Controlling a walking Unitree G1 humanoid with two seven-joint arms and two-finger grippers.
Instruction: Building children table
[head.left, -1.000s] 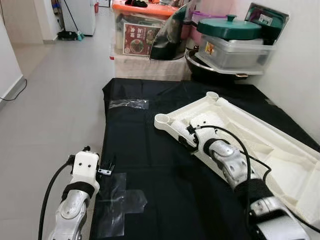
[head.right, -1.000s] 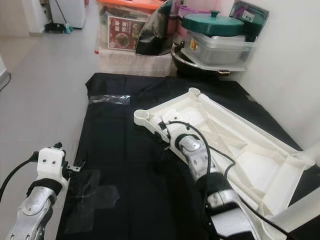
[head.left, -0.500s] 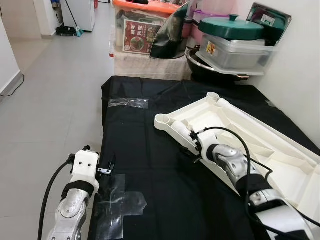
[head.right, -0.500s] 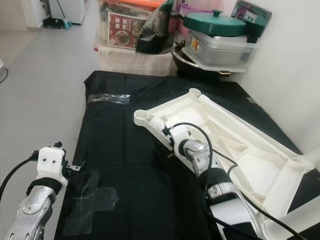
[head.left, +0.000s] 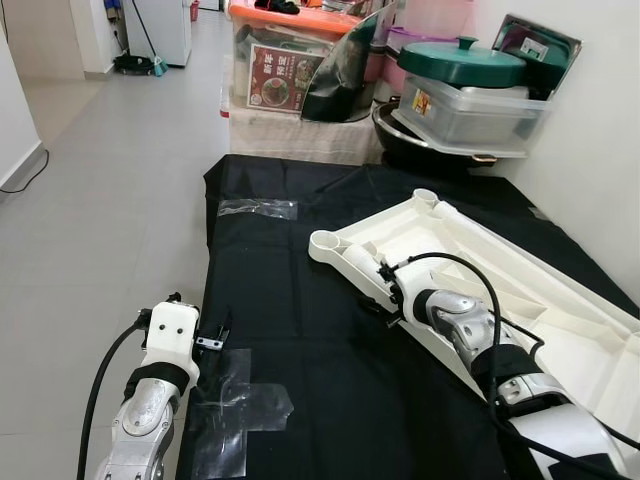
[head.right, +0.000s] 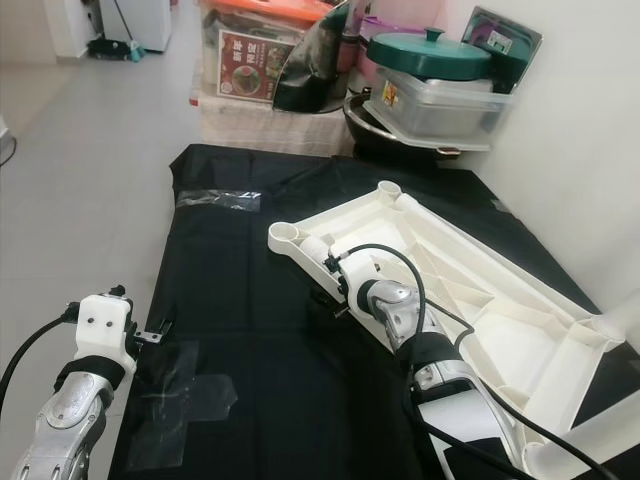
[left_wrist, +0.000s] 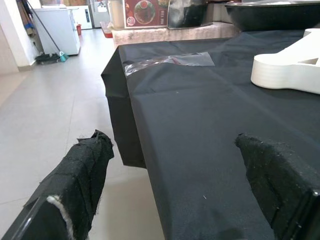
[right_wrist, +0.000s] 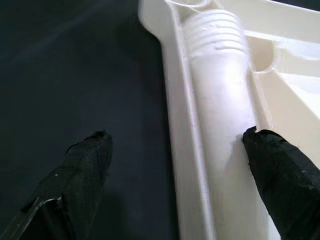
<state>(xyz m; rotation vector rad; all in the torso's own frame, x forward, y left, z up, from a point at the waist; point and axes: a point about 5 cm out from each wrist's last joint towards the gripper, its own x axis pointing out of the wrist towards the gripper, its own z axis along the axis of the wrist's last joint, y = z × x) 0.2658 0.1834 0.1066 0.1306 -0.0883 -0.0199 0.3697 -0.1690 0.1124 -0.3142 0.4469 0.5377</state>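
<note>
Tabletop panel (head.left: 520, 290), cream plastic and flipped underside up, lies slantwise across the right half of the black cloth (head.left: 300, 330) that covers the low surface before me, one socketed corner (head.left: 325, 241) pointing toward the cloth's middle and the far corner (head.left: 425, 196) toward the back edge. A white table leg (right_wrist: 220, 95), round with a threaded end, lies inside the panel along its near rim. My right gripper (right_wrist: 175, 165) is spread wide across that rim: one black finger (right_wrist: 280, 170) touches the side of the leg, the other (right_wrist: 80, 170) hangs over bare cloth outside the panel, so nothing is clamped. My left gripper (left_wrist: 175, 175) hovers at the cloth's left edge near the front corner, fingers apart and empty, one over the grey floor (head.left: 100, 200) and one over the cloth. A cross of clear tape (head.left: 235, 405) is stuck on the cloth just beside it, and another clear strip (head.left: 258, 208) lies near the back left corner. Beyond the cloth's back edge stand a green-lidded pot (head.left: 462, 60) on a clear container (head.left: 470, 105) and an orange-lidded storage box (head.left: 285, 60).
</note>
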